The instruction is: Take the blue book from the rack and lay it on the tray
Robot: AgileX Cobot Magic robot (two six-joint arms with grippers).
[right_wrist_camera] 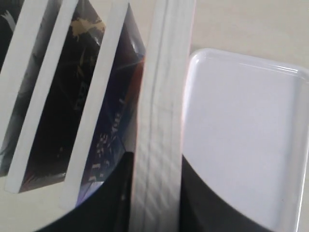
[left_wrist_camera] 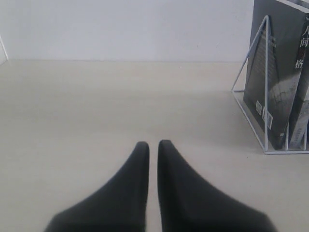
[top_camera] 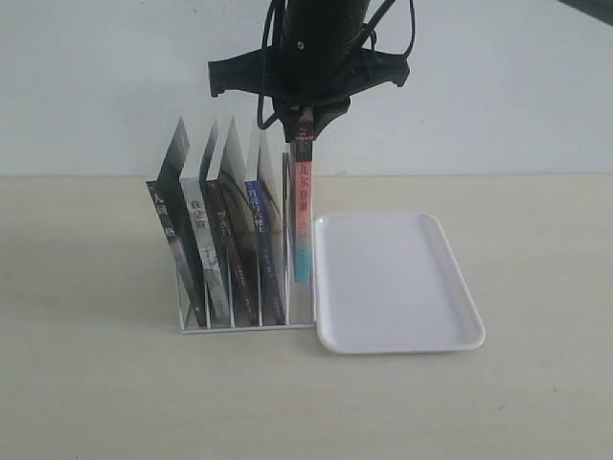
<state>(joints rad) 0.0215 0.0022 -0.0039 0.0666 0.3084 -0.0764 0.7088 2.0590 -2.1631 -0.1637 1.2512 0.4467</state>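
Note:
Another book point(top_camera: 257, 222) stands in the white wire rack point(top_camera: 244, 327), just left of its rightmost slot, dark blue spine facing out. My right gripper point(top_camera: 305, 129) is shut on the top of the blue book, the pink-and-teal-spined one point(top_camera: 303, 206), which hangs upright in the rack's rightmost slot. In the right wrist view my right gripper point(right_wrist_camera: 157, 193) clamps that book's white page edge point(right_wrist_camera: 161, 111); the other book's cover point(right_wrist_camera: 106, 142) lies just beside it. The white tray point(top_camera: 393, 278) lies flat right of the rack, nothing on it. My left gripper point(left_wrist_camera: 153, 145) is shut on nothing, low over the table.
Two black-spined books point(top_camera: 201, 244) and a white-spined one lean in the rack's left slots. The rack's end wire point(left_wrist_camera: 265, 96) and a dark book point(left_wrist_camera: 277, 72) show at the side of the left wrist view. A white wall runs behind the beige table point(top_camera: 96, 383).

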